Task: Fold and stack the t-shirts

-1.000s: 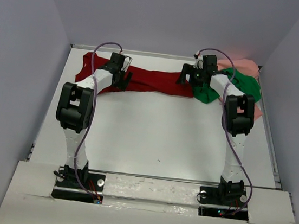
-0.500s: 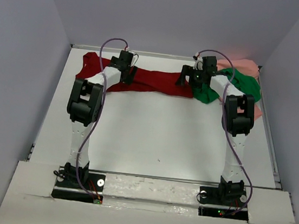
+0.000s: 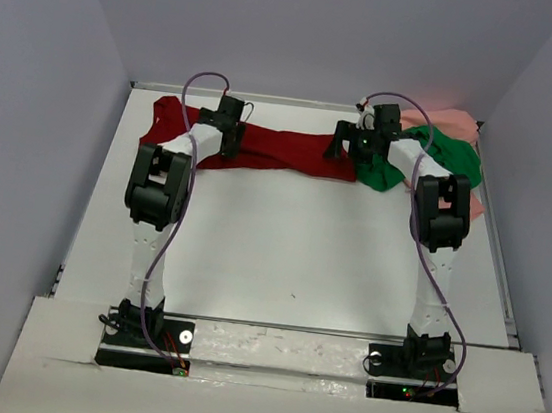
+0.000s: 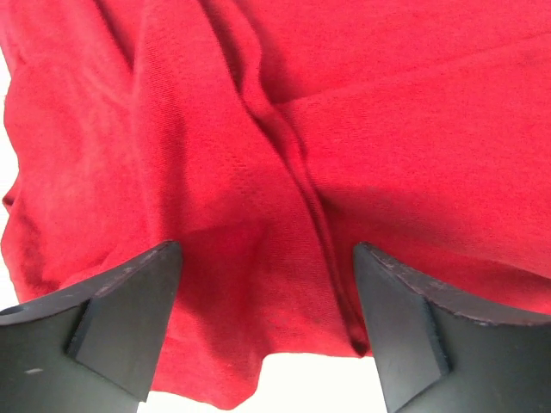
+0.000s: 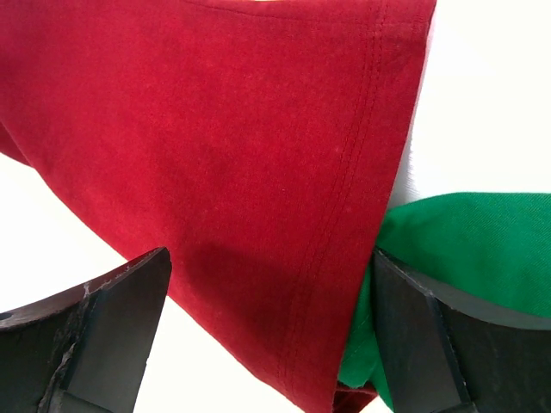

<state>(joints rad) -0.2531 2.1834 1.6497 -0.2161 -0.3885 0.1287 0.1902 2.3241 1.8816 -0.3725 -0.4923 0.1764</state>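
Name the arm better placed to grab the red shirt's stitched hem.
Right, likely. The right gripper, open, hangs over the hem of the red shirt, beside the green shirt. The left gripper, also open, is over a crease near the shirt's other end.

White links, black joints on left arm (image 3: 145, 251), right arm (image 3: 435, 281); purple cables (image 3: 203, 78); scuffed black fingers (image 4: 120, 318).

**Three shirts along the worktop's far edge**

The white worktop (image 3: 292, 239) carries a dark red t-shirt (image 3: 283, 150) spread along its far side. In the far right corner a bunched green t-shirt (image 3: 453, 158) touches its right end, with a pale pink t-shirt (image 3: 458, 120) behind.
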